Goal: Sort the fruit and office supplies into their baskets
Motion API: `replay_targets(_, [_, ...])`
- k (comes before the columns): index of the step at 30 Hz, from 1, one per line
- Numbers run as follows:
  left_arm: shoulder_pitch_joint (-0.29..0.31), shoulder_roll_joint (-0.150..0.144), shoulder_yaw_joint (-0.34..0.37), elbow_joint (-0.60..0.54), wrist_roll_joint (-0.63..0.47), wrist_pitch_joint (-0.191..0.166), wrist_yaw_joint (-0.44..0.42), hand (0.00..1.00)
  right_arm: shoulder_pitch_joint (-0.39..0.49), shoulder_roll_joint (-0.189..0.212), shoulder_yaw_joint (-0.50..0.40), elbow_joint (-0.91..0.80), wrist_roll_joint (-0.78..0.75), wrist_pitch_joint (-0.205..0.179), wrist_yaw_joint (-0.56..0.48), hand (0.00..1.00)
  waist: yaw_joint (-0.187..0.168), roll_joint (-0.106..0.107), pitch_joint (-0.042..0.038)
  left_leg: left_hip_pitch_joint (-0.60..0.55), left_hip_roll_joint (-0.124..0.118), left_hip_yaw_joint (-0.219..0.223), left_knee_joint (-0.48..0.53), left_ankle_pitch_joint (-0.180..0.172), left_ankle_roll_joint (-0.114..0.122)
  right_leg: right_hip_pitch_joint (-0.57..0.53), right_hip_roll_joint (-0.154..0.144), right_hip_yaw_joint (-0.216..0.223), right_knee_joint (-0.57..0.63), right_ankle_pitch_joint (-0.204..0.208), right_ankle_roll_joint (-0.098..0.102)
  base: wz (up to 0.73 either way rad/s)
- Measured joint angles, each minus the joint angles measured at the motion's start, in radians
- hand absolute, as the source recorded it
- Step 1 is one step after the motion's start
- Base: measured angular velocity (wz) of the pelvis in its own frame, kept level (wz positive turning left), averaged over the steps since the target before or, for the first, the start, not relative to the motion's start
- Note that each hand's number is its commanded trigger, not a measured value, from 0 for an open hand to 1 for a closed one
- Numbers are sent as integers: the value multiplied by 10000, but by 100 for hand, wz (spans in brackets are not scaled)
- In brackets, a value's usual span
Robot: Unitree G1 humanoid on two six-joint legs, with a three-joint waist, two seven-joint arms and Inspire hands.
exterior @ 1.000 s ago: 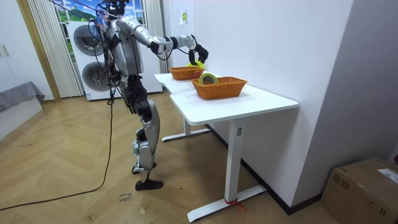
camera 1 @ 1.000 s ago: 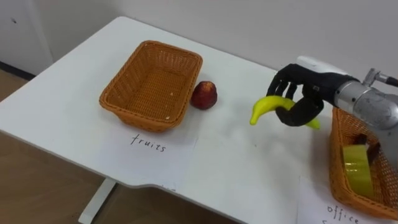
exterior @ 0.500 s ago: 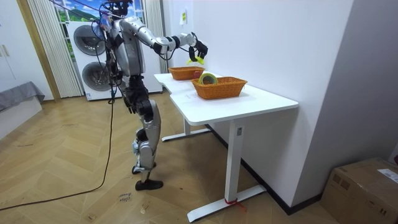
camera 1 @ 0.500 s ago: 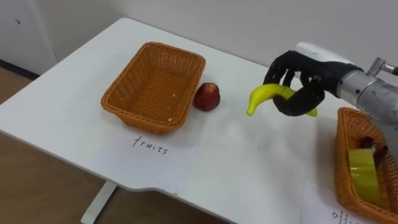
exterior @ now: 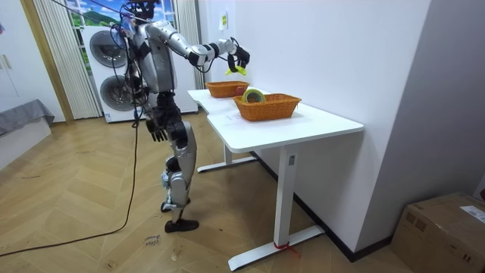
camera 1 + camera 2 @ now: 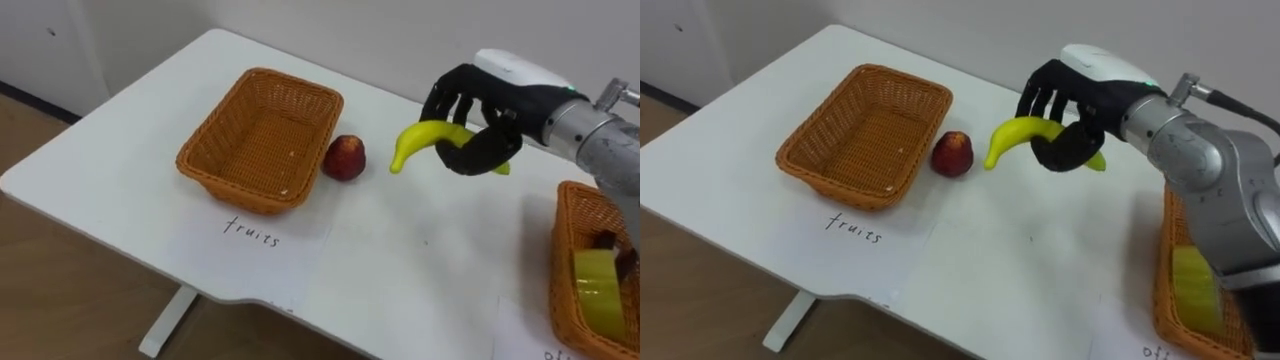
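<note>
Left eye view
- White table (image 6: 400,260). Fruit basket (image 6: 235,185), wicker, sits far-left, with nothing inside.
- Apple (image 6: 345,158) lies on the table just beside the fruit basket's right wall. Cannot tell whether they touch.
- Paper label (image 6: 255,232) lies flat on the near side of the fruit basket.
- Right hand (image 6: 490,150) comes in from the right. Fingers and thumb are curled round the banana (image 6: 425,137), gripping its right half.
- The banana's free end points left and down toward the apple. The banana is held clear of the tabletop, between the two baskets and nearer the apple.
- Office basket (image 6: 560,260) is at the right edge, partly cut off. A yellow-green tape roll (image 6: 598,290) lies in it, with something dark beside that I cannot make out.

Room view
- The robot stands upright at the table's long side, on the room view's left.
- Its right arm is stretched out over the table. Right hand (image 5: 237,58) is up high with the banana (image 5: 233,70) in it, over the tabletop between the two baskets.
- Left hand (image 5: 158,130) hangs by the hip, too small to tell its state.
- Office basket (image 5: 267,106) is nearer the camera, with the tape roll (image 5: 252,95) on top.

Right eye view
- Same layout: banana (image 6: 1020,132) clasped in the right hand (image 6: 1065,145), tip just right of the apple (image 6: 952,153).
</note>
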Motion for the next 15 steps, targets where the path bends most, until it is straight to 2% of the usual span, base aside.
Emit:
replay_targets(6, [7,-80,12,-159,3,16,-11,0,0,2,0,3,-104,-2,-817,100,206,-12,0,-66,-91,-160,164,-63,89,105,-29,-217,30,-53,83,11])
replay_targets(11, [-9,-122,10,-456,4,38,-12,0,0,82,149,-1,-142,8,-1252,100,516,-4,6,-38,-124,-247,167,-83,110,150,-70,-336,100,-72,118,5])
replay_targets(15, [70,-201,2,-475,23,185,-33,0,0,519,156,-3,-758,123,-1428,100,560,74,64,50,-143,-295,154,-108,134,146,-160,-458,382,-123,196,5])
